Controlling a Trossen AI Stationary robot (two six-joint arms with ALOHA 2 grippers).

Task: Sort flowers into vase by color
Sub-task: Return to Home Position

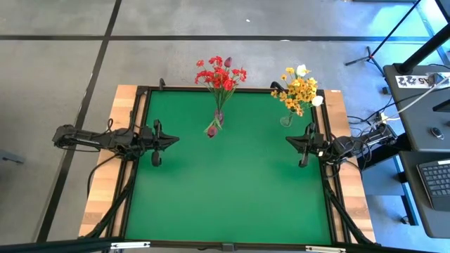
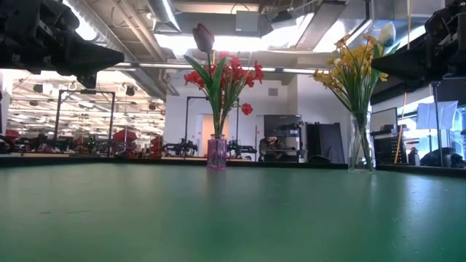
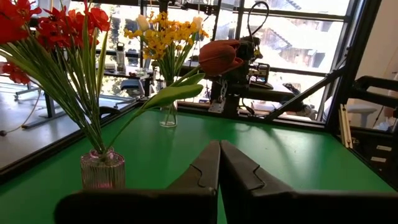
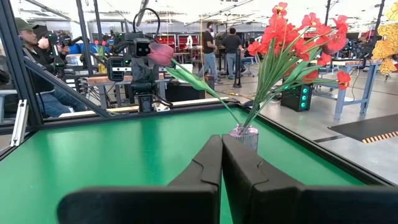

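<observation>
Stand sorted at the green table's [image 1: 225, 190] far side: red flowers [image 1: 221, 74] in the pink vase [image 1: 219, 116] (one dark bud [image 1: 211, 131] leaning outward), yellow flowers [image 1: 299, 88] in the clear vase [image 1: 287, 121]. Hover at opposite sides, fingers pressed together, empty: left gripper [image 1: 174, 140], right gripper [image 1: 288, 141].

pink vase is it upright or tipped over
Upright: in the low view the pink vase stands on its base on the green table, with the red flowers rising from its mouth.
</observation>
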